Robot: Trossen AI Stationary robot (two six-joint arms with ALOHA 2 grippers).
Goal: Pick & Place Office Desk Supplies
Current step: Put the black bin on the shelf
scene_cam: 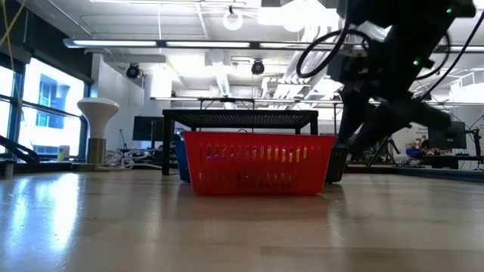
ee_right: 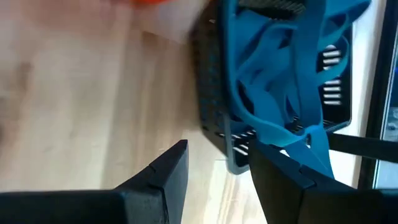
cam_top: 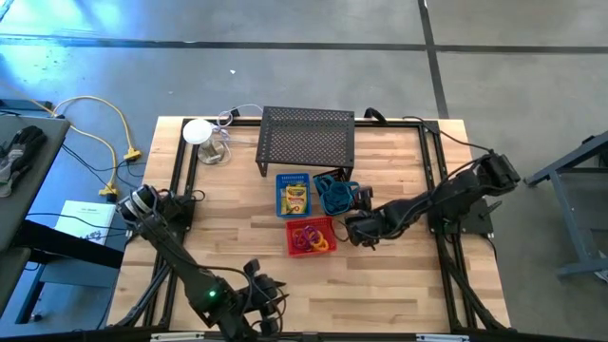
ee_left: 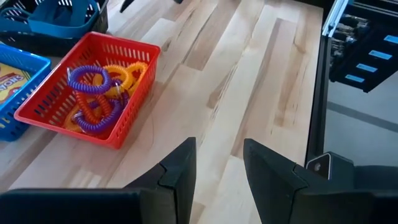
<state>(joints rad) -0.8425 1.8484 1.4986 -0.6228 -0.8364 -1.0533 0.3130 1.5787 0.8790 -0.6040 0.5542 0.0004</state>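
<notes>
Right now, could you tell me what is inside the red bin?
The red bin holds coiled rings in purple, orange and yellow, piled together. Whatever lies beneath the pile, on the bin's floor, is covered by the rings and cannot be seen.

Bare table (cam_top: 399, 285) lies open from 4 to 8 o'clock of the red bin (cam_top: 312, 237). At its 12 o'clock the blue bin (cam_top: 294, 194) touches it, with the black mesh rack (cam_top: 306, 138) beyond. At 1 o'clock the black bin (cam_top: 334, 193) and the right gripper (cam_top: 357, 231) block passage. Left gripper (cam_top: 258, 294) occupies the near edge.
</notes>
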